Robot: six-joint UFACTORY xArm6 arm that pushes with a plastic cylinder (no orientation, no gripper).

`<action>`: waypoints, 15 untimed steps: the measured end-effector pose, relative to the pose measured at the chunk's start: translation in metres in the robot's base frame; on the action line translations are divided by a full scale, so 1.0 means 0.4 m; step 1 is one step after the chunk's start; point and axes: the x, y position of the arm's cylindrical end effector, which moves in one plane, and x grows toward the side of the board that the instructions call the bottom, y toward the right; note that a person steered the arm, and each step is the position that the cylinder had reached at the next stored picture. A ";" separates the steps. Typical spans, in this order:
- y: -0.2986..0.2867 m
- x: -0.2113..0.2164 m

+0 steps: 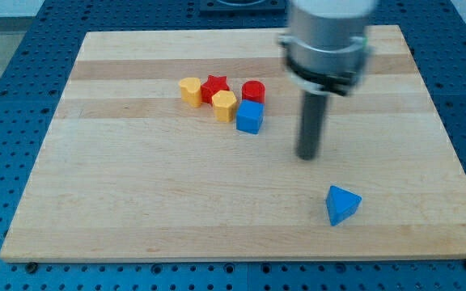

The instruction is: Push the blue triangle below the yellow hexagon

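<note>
The blue triangle (342, 204) lies alone on the wooden board (136, 202) at the view's lower right. The yellow hexagon (224, 105) sits in a cluster near the top middle, far up and to the left of the triangle. My tip (308, 155) is the lower end of the dark rod. It stands above and slightly left of the blue triangle, with a clear gap between them. It is to the right of the cluster.
The cluster also holds a second yellow block (190, 90), a red star (214, 87), a red cylinder (253, 92) and a blue cube (250, 117), which touches the yellow hexagon's right side. A blue perforated table surrounds the board.
</note>
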 end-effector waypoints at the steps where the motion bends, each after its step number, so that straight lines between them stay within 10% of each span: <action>1: 0.143 0.152; 15: -0.354 -0.003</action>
